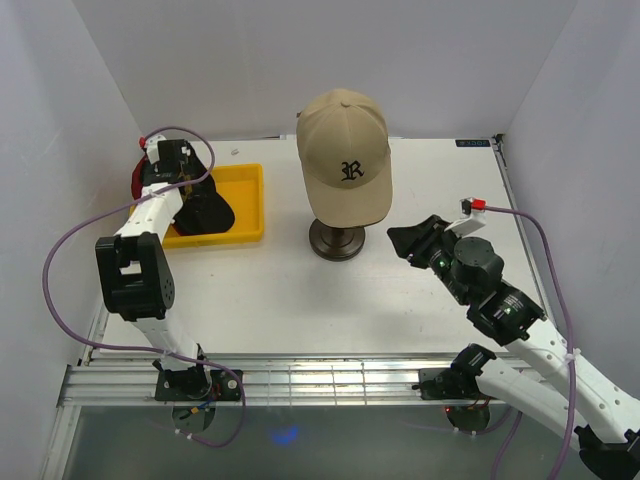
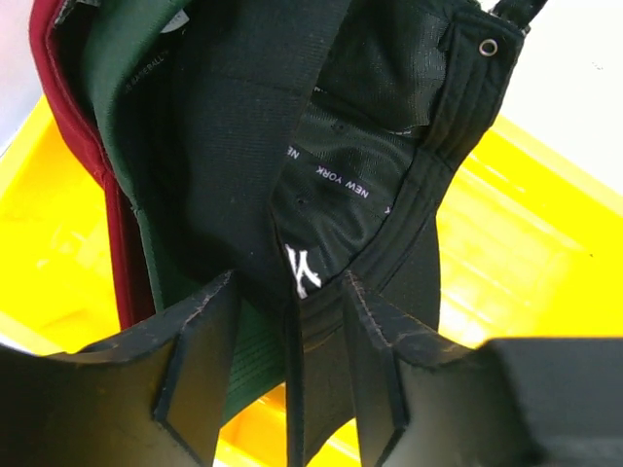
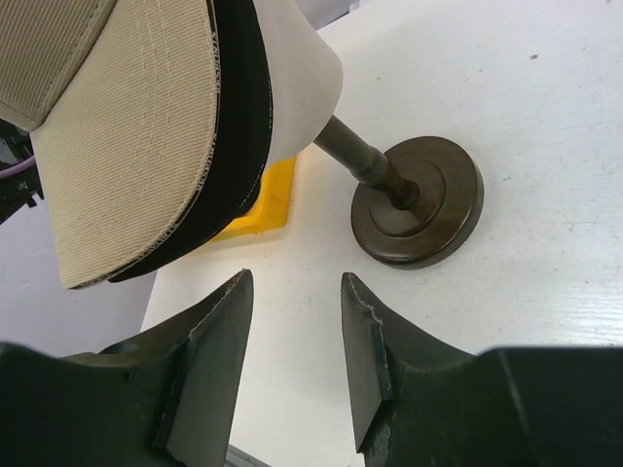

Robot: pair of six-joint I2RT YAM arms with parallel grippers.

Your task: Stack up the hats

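A tan cap (image 1: 345,150) with a dark "R" sits on the mannequin head, over a black cap (image 3: 238,107) whose brim shows under the tan brim (image 3: 127,126). A black cap with white NY lettering (image 2: 360,126) hangs over the yellow tray (image 1: 245,205), beside a dark green cap (image 2: 122,58) and a red cap (image 2: 63,88). My left gripper (image 2: 289,292) is open, and its jaws straddle an edge of the black NY cap (image 1: 208,213). My right gripper (image 3: 297,292) is open and empty over the table, right of the stand.
The beige mannequin head (image 3: 297,78) stands on a dark pole with a round base (image 3: 419,199) at mid-table (image 1: 337,240). The yellow tray's floor (image 2: 526,224) lies under the caps at the back left. White walls enclose the table.
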